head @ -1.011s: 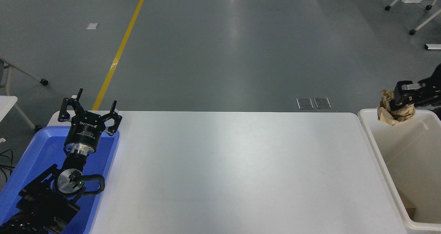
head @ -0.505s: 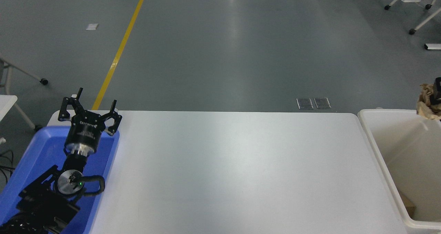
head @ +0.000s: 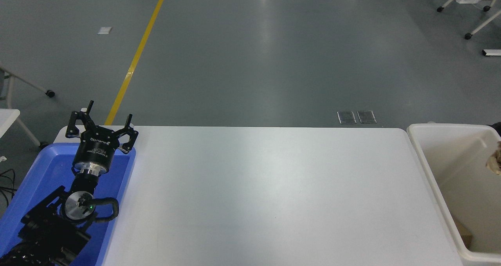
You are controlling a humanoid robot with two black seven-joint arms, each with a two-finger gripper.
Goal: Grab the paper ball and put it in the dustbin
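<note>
Now only a tan scrap of the paper ball (head: 494, 162) shows over the dustbin (head: 420, 148) at the right edge; my right pincer is out of sight, so I'd let go only well inside the rim. My left pincer (head: 101, 125) is parked, fingers apart.

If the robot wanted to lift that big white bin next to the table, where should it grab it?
Probably the thick rounded rim of the dustbin, on the long side beside the table, coming down from above and pinching across the wall. The bin looks too wide to squeeze whole and its walls are smooth, so the rim gives the only lip.
</note>
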